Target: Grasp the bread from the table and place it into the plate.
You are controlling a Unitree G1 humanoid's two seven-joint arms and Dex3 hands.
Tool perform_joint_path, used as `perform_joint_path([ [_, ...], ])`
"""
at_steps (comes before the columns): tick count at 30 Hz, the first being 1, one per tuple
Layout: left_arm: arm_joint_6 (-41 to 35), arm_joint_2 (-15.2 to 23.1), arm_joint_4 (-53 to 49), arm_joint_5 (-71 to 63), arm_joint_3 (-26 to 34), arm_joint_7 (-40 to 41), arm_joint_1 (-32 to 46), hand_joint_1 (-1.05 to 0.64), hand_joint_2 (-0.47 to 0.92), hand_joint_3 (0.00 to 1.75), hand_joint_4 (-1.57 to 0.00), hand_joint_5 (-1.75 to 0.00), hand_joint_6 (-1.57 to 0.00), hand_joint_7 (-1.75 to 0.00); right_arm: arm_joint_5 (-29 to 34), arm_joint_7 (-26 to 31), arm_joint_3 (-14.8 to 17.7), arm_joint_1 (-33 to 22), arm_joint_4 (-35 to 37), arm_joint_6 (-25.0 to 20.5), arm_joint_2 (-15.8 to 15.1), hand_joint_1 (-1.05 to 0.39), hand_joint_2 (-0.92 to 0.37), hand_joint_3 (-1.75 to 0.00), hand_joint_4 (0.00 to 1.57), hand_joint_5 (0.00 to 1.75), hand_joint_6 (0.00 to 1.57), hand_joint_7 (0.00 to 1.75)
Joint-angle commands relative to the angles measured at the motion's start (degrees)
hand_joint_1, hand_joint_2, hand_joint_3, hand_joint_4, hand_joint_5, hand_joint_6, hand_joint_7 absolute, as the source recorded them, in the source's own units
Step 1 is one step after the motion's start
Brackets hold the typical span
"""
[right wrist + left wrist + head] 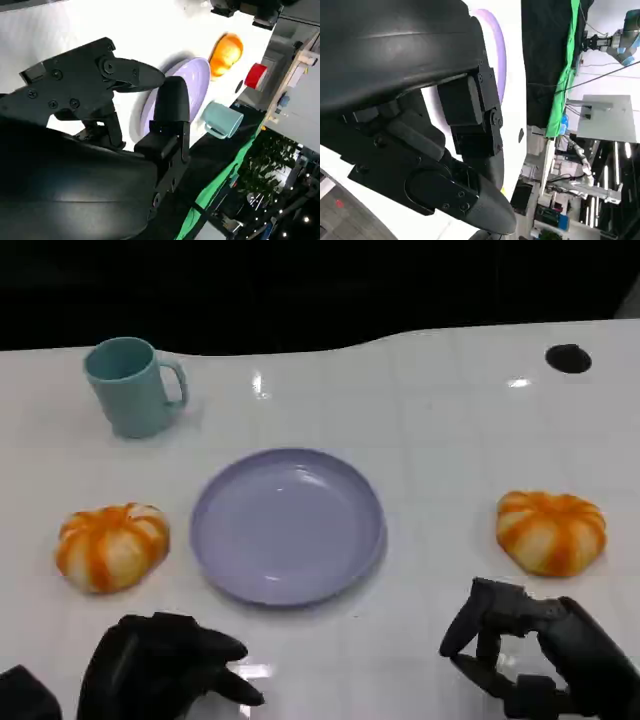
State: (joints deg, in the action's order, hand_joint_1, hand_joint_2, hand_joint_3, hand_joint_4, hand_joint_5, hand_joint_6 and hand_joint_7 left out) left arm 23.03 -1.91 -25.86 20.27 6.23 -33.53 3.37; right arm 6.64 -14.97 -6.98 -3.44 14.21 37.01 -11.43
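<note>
Two orange-and-white striped bread rolls lie on the white table: one bread [111, 545] left of the plate, the other bread [551, 530] to its right. The lavender plate [288, 525] sits between them with nothing in it. My left hand [165, 665] hovers at the near edge, below the left bread, its fingers spread and holding nothing. My right hand [535, 655] hovers just below the right bread, fingers closed and holding nothing. In the right wrist view my right hand [125, 95] reaches toward the plate [192, 82], with the far bread [226, 51] beyond it.
A teal mug [130, 387] stands at the back left, seen also as the mug [221, 120] in the right wrist view. A small black disc [568, 358] lies at the back right. The table's far edge meets a dark backdrop.
</note>
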Motion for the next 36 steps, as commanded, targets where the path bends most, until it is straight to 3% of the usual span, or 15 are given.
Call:
perform_joint_path([
  [1,-0.32,0.83,0.84,0.09,0.21,-0.11,0.01,-1.05,0.75,0.00,-1.57,-0.36,-1.57,-0.15,-0.71,0.09,0.46,-0.05,-0.08,0.43,-0.77,-0.23,-0.72,-0.65,0.64,1.69,0.64,1.32],
  [21,0.05,0.93,0.90,-0.12,0.31,-0.08,-0.06,-1.05,0.76,0.00,-1.57,-0.37,-1.57,-0.15,-0.16,0.42,0.37,0.12,0.04,0.51,-0.68,-0.23,-0.72,-0.63,0.62,1.74,0.64,1.32],
  [29,-0.39,0.95,0.85,0.41,0.40,-0.53,-0.01,-1.05,0.75,0.00,-1.57,-0.36,-1.57,-0.14,-0.81,0.88,1.08,0.07,-0.57,0.29,-0.45,-0.22,-0.70,-0.68,0.61,1.64,0.65,1.29],
  [36,-0.24,1.07,0.89,0.02,0.44,-0.10,0.01,-1.05,0.75,0.00,-1.57,-0.36,-1.57,-0.15,-0.55,3.81,3.10,1.13,-1.51,0.73,-0.17,-0.19,-0.72,-0.60,0.58,1.34,0.64,0.87],
])
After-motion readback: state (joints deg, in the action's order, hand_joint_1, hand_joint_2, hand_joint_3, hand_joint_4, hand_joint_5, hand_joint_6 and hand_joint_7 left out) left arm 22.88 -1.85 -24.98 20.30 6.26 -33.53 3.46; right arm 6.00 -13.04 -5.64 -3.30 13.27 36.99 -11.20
